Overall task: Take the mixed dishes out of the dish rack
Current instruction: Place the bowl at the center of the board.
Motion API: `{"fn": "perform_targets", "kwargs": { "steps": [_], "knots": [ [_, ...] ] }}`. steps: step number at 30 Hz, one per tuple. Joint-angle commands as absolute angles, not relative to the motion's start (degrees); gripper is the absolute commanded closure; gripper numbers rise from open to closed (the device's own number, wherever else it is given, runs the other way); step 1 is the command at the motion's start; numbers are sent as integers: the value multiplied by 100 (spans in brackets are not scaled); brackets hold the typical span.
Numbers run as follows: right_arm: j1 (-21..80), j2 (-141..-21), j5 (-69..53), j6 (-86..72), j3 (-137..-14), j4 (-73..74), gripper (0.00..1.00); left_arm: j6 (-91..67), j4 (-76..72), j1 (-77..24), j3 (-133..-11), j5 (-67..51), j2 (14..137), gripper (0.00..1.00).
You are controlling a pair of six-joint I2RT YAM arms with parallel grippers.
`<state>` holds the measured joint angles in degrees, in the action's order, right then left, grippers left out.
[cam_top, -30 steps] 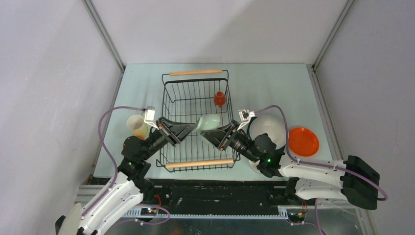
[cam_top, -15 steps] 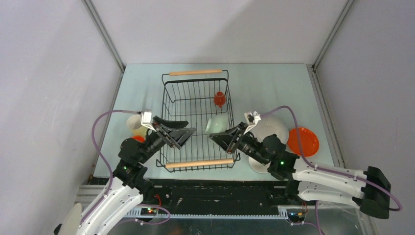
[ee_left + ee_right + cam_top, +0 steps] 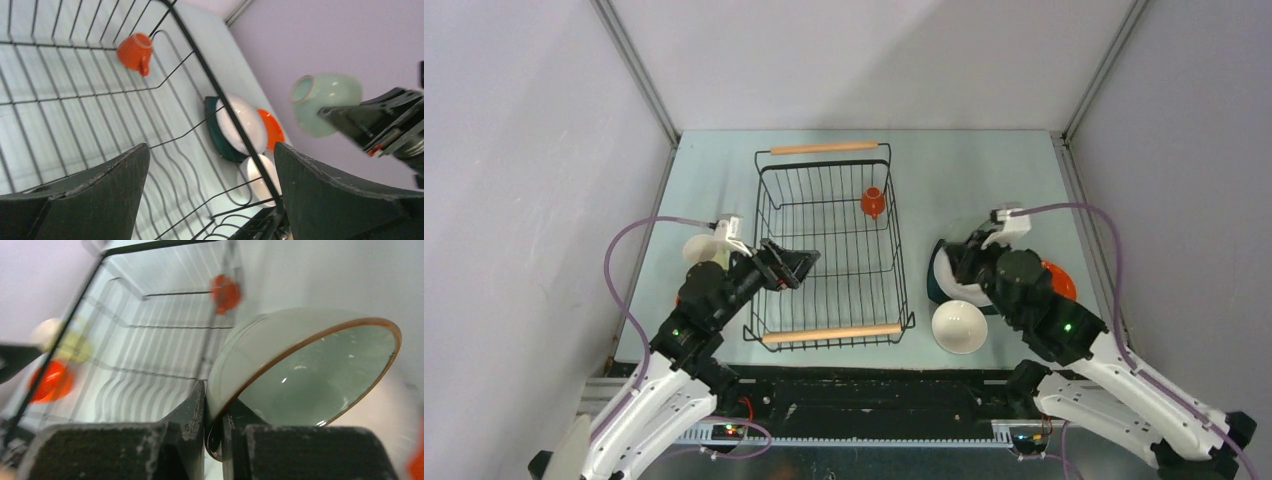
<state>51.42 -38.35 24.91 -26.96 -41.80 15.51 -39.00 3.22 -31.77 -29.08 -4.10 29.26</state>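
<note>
A white bowl (image 3: 958,326) sat on the table (image 3: 984,170) just right of the dish rack (image 3: 832,334), by its near corner. The left gripper (image 3: 802,268) hung over the rack's near-left part, its fingers spread wide and holding nothing. Right of the rack, the right gripper (image 3: 212,405) pinched the rim of a green bowl (image 3: 310,375), lifted clear of the rack above a teal plate (image 3: 212,125) that carried a second white bowl (image 3: 240,122). An orange plate (image 3: 270,127) lay just beyond them. A yellow mug (image 3: 702,247) stood left of the rack. An orange cup (image 3: 873,202) remained inside, near the far right side.
</note>
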Motion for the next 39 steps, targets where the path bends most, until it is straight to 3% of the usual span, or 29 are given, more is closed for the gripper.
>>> {"fn": "perform_targets", "kwargs": {
  "steps": [1, 8, 14, 21, 26, 39],
  "knots": [
    [3882, -3752, 2909, -2336, -4855, 2356, 100, -3649, 981, -3208, -3291, 119, 3163, 0],
    [1175, -4621, 677, -1737, -5239, 2251, 100, -3583, 1485, -3208, -3374, 677, 3161, 0],
    [-554, -6112, -918, -1764, -5904, 2168, 100, -3552, 1877, -3207, -3338, 1229, 2977, 0],
    [-615, -8026, 967, -1537, -6992, 2686, 100, -3442, 1959, -3208, -3271, 1538, 2965, 0],
    [-579, -9257, 1665, -1462, -7765, 3300, 100, -3377, 2029, -3203, -3277, 1690, 3046, 0],
    [-371, -10381, 2412, -1396, -8130, 3371, 100, -3305, 1772, -3207, -3031, 1767, 2846, 0]
  ]
}}
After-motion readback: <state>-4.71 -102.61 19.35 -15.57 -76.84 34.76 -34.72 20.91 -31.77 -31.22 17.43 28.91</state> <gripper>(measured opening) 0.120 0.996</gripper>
